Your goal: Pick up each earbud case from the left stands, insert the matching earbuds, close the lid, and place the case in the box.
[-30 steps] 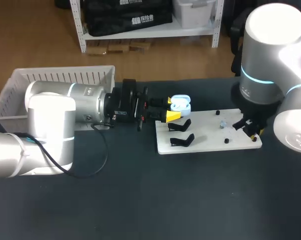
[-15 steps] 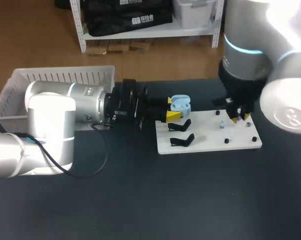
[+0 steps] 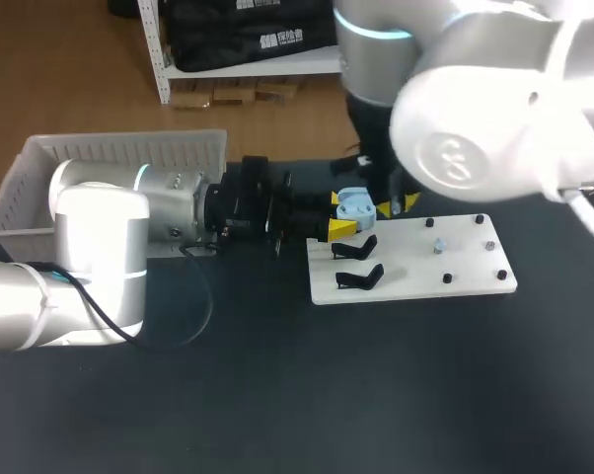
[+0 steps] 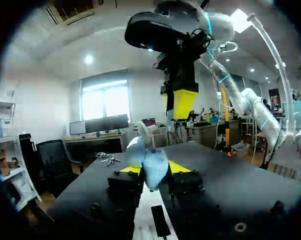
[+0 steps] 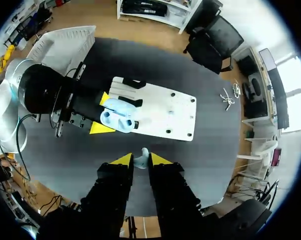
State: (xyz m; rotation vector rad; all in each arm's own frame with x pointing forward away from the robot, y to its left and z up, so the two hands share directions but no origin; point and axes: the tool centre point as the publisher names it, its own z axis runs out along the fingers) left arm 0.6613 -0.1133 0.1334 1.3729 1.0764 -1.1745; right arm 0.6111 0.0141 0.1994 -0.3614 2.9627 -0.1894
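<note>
**Earbud nearing the open case**

Right tool (image 5: 140,160) is pinched narrowly on a white earbud (image 5: 142,154), moving in towards the pale blue earbud case (image 5: 116,116), seemingly ready to seat it. Left tool (image 3: 338,214) clamps that case lid-open, cavities upward, steadying it at the white board's (image 3: 425,269) 10 o'clock corner. The white basket (image 3: 31,173) sits at the surface's (image 3: 277,395) 9 o'clock.

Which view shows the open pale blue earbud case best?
The right wrist view: it looks down into the open pale blue earbud case, interior visible. The head view shows it small; the left wrist view, close but blurred.
</note>
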